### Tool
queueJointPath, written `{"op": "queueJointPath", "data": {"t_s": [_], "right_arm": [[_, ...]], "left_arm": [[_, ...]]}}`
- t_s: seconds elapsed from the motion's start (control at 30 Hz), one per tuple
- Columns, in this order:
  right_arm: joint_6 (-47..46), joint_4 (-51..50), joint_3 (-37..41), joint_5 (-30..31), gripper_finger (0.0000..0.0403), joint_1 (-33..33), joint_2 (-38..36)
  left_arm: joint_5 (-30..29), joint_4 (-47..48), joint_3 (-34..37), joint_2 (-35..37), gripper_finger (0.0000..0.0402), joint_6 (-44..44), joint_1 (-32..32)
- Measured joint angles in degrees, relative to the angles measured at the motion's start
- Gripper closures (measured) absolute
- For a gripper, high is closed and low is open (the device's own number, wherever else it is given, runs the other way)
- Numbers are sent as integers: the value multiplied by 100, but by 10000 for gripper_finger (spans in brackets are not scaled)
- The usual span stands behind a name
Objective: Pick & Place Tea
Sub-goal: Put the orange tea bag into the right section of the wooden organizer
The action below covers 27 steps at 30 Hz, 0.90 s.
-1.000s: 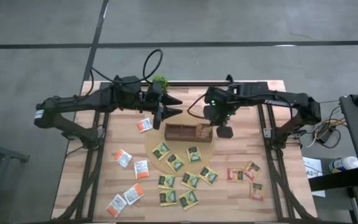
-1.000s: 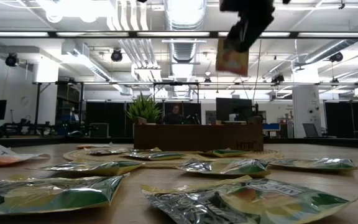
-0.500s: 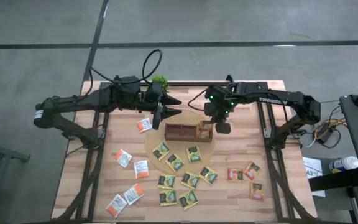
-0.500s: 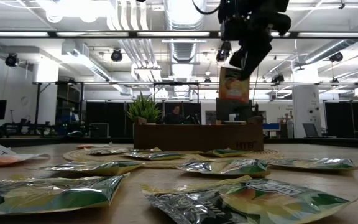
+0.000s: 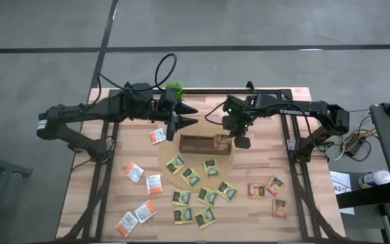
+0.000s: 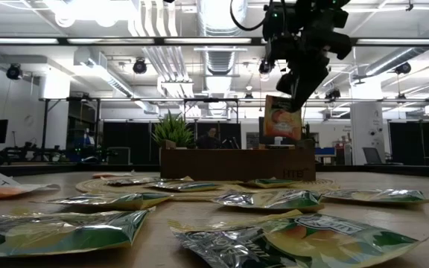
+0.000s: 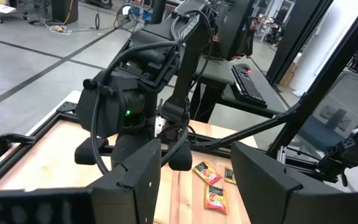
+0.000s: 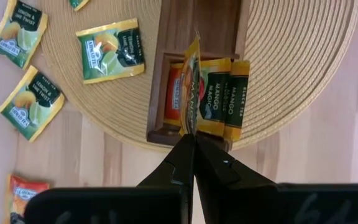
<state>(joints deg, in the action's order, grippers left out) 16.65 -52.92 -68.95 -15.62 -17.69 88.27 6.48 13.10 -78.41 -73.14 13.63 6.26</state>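
Observation:
My right gripper is shut on one tea sachet, yellow-orange and dark green, which hangs over the right end of the brown compartment tray. That compartment holds a few upright sachets. Other tea sachets lie flat on the table: white-and-orange ones at the left, green-and-yellow ones in the middle, red ones at the right. My left gripper hovers open, raised, by the tray's left end and holds nothing. My right gripper pinches the sachet's upper edge between its two fingers. The fingers come from above, slanting steeply down. The sachet hangs upright below them, edge-on in the wrist view, its lower edge just above the tray's rim and clear of it.
The tray stands on a round woven mat. A small green potted plant stands at the far edge behind the tray. Bare wood shows at the table's right and far left.
My right gripper has come down with the sachet toward the tray's right end. The sachet has stayed hanging upright below the fingers and now sits just above the tray's rim.

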Motion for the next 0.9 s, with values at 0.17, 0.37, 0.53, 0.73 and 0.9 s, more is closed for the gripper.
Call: {"op": "queueJointPath", "data": {"t_s": [0.17,0.37,0.53,0.73,0.9], "right_arm": [[-56,197,40,-4,395,-3,1],[-39,207,98,-40,395,-81,0],[-60,303,171,-118,395,-132,1],[-80,354,283,-152,395,-144,2],[-98,405,306,-257,395,-146,4]], "left_arm": [[-6,0,0,0,213,2,0],[-13,0,0,0,213,9,0],[-17,0,0,0,214,9,0],[-39,0,0,0,213,9,2],[-57,0,0,0,213,5,2]]}}
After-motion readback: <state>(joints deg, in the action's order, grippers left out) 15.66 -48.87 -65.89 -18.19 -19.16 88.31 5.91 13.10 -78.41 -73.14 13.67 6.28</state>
